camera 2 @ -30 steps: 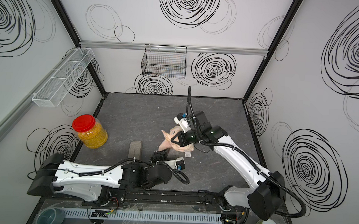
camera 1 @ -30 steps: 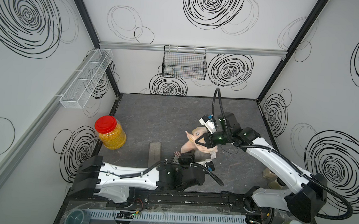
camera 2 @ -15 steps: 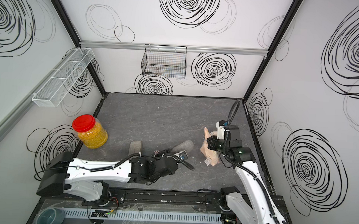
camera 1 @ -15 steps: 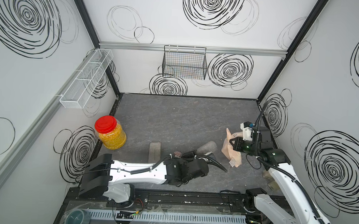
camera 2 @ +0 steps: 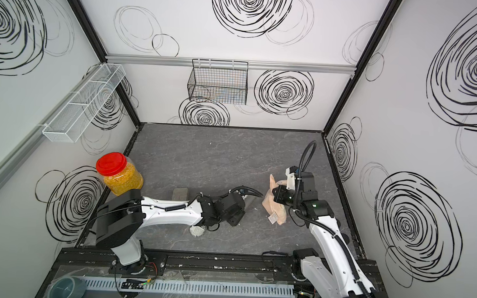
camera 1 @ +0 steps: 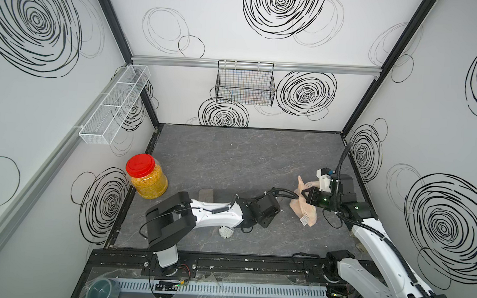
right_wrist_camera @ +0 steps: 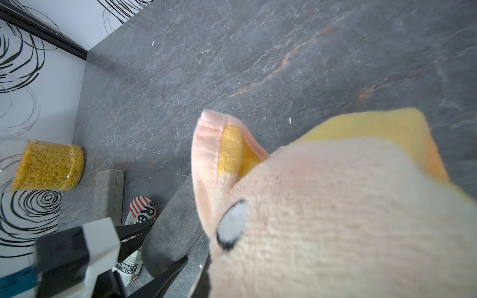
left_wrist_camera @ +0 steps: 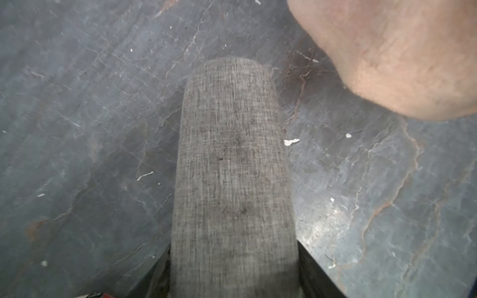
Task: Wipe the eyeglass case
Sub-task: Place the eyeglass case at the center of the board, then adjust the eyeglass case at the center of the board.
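By the left wall stands a jar (camera 1: 146, 178) of yellow bits with a red lid; I can't make out any label on it. Next along, a grey oblong block (camera 1: 206, 194) lies flat on the dark tabletop (camera 1: 231, 155), with no writing that I can see. Just beside it, half under the left arm, lies a newsprint-patterned object (right_wrist_camera: 140, 214). It has red and white stripes and big letters "Re", and lower down "SUBSC" and "MOR" before the print is cut off.

Then comes the left gripper (left_wrist_camera: 233, 258), low over the near middle of the table. Its black fingers (left_wrist_camera: 312, 271) are drawn in tight on either side of the eyeglass case (left_wrist_camera: 232, 160), a grey woven-fabric one. It is gripped at one end, and the rounded free end points towards the cloth (camera 1: 301, 212) and stops short of it. No brand shows on the fabric. I cannot tell whether the case touches the table.

On the right, the right gripper (camera 1: 303, 193) is pinched closed on that peach and yellow cloth, which hangs bunched below it. The cloth carries a grey oval with a black rim. A small white tag (camera 1: 304, 219) near its lower edge has print too small to read.
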`<action>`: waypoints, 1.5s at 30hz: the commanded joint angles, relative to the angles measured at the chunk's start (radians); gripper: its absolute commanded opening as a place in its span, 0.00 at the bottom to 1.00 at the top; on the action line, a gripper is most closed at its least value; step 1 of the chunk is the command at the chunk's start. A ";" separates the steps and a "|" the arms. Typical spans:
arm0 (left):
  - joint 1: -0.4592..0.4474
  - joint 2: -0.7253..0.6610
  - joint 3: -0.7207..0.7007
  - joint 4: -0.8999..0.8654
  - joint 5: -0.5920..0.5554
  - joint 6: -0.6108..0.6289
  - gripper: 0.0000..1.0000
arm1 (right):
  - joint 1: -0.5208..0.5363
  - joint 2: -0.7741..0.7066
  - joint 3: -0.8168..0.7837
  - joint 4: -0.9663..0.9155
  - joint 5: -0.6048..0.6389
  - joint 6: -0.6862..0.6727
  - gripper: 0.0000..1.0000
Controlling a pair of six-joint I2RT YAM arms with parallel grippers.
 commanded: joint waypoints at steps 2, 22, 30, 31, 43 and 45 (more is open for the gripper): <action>0.011 0.044 0.055 0.088 0.007 -0.098 0.58 | 0.008 0.021 -0.078 0.093 -0.059 0.028 0.03; 0.007 0.048 -0.035 0.204 0.081 -0.176 0.73 | 0.130 0.539 -0.054 0.377 -0.077 0.067 0.00; 0.027 -0.099 -0.083 0.129 0.120 -0.169 0.72 | 0.221 0.698 0.070 0.464 -0.105 0.078 0.00; 0.035 -0.123 -0.091 0.102 0.109 -0.163 0.72 | 0.230 0.717 0.093 0.463 -0.110 0.074 0.00; 0.107 -0.270 -0.115 -0.053 0.208 0.298 0.87 | 0.145 0.485 0.113 0.318 -0.021 -0.003 0.00; 0.099 -0.235 -0.062 -0.116 0.192 0.389 0.93 | 0.090 0.397 0.097 0.257 -0.010 -0.008 0.00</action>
